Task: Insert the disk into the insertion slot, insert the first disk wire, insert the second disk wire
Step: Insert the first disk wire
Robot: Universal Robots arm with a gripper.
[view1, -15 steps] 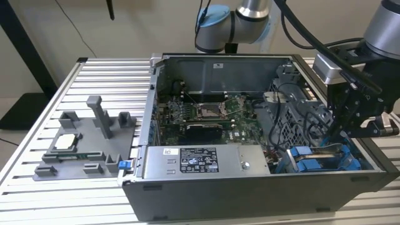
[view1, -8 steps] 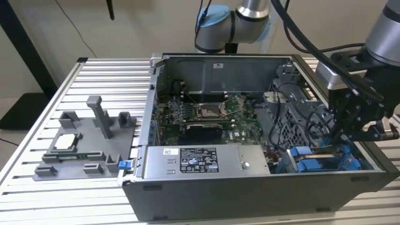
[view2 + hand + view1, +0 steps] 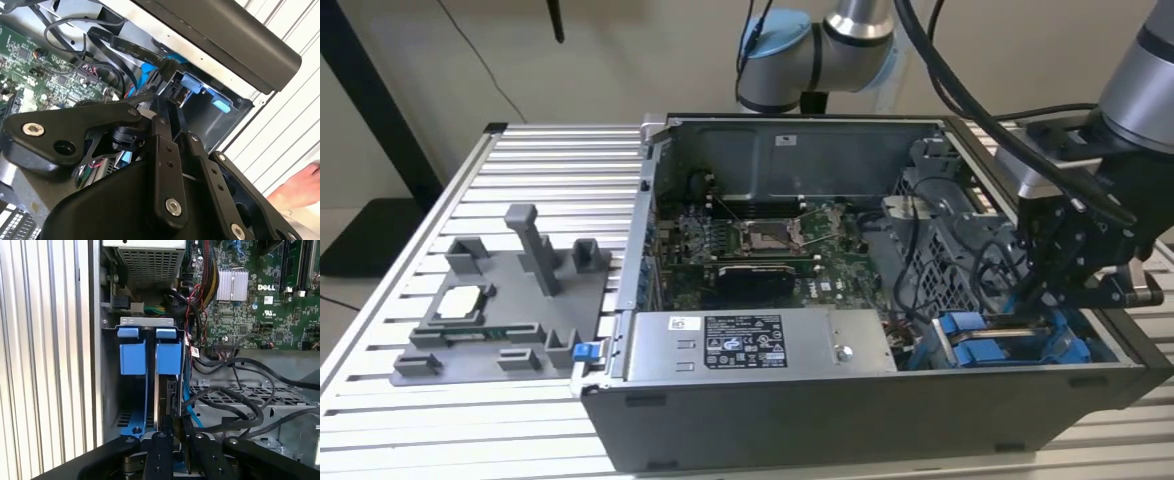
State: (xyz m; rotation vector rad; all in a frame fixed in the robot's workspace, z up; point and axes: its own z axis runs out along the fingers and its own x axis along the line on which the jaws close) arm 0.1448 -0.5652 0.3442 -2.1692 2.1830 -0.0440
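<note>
Tool [image 3: 1067, 300] hangs low in the case [image 3: 854, 420], at four o'clock in the exterior view, and looks clenched on a black plug [image 3: 173, 89] at the mouth of the slot [image 3: 109, 390]. Just beyond it in the first wrist view, the disk [image 3: 168, 359] stands edge-on inside the slot, its blue bracket next to a second blue bracket [image 3: 132, 357], with loose black cables [image 3: 235, 405] nearby. Farther off, the board [image 3: 767, 240] lies at the case's middle, and a grey fixture [image 3: 507, 300] sits at nine o'clock on the surface [image 3: 454, 430].
</note>
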